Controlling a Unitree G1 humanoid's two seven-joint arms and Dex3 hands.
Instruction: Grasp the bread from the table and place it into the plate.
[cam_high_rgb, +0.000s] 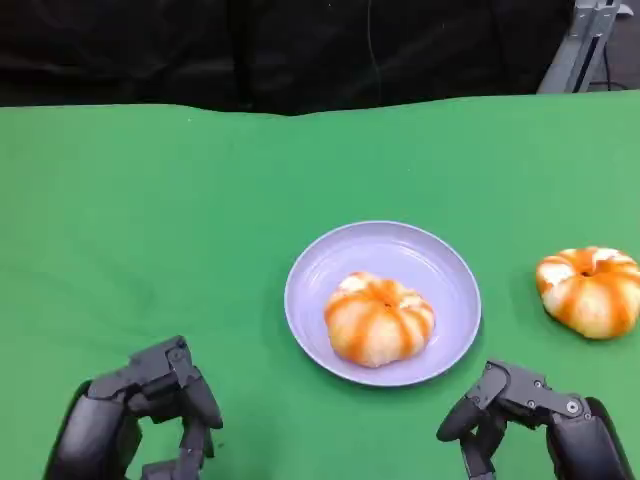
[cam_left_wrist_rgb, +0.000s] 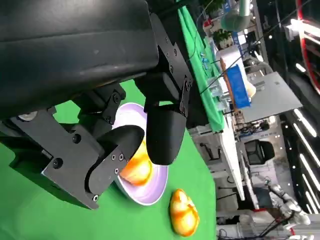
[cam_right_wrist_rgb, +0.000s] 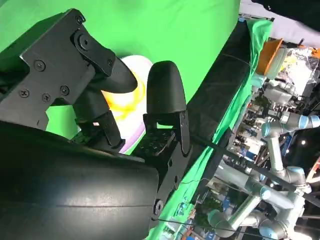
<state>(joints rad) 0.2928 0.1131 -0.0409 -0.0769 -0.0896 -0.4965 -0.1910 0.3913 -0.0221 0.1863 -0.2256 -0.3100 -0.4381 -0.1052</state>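
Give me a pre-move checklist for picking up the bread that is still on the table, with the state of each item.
1. Loose bread lies on the green table, apart from the plate: ok.
2. Right hand holds nothing, fingers nearly closed: not yet ok.
3. Left hand holds nothing and sits away from the plate: ok.
4. Plate has bare room beside the bread already in it: ok.
5. Nothing lies on the table between the right hand and the loose bread: ok.
6. Whether the loose bread is within the right hand's reach: cannot tell.
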